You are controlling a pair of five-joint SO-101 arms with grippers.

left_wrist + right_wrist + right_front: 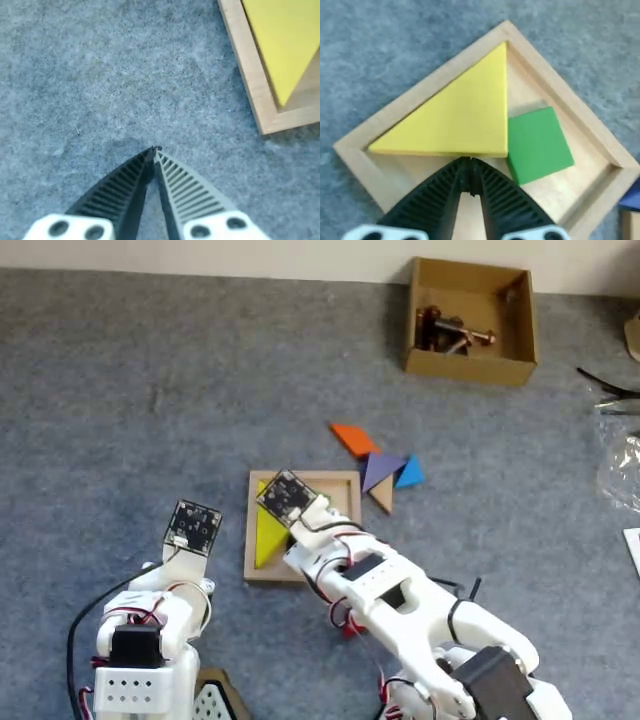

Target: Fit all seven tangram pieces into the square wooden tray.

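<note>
The work surface point(120, 390) is grey-blue felt or short-pile carpet w/ a fuzzy, mottled nap, spreading from side to side. Along the far edge runs a pale strip point(200, 255), poss. a wall or bare tabletop; hard to tell. At the far rt sits an open cardboard box point(468, 368) holding small copper-brown bits point(450, 332). At the rt edge lie black cables point(605, 388) and crinkled clear plastic point(622, 468). Light is even, shadows soft.

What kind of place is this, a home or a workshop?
Probably a robotics lab or hobby bench: two small robot arms at a grey felt-covered table, and a cardboard box of loose metal parts.
</note>
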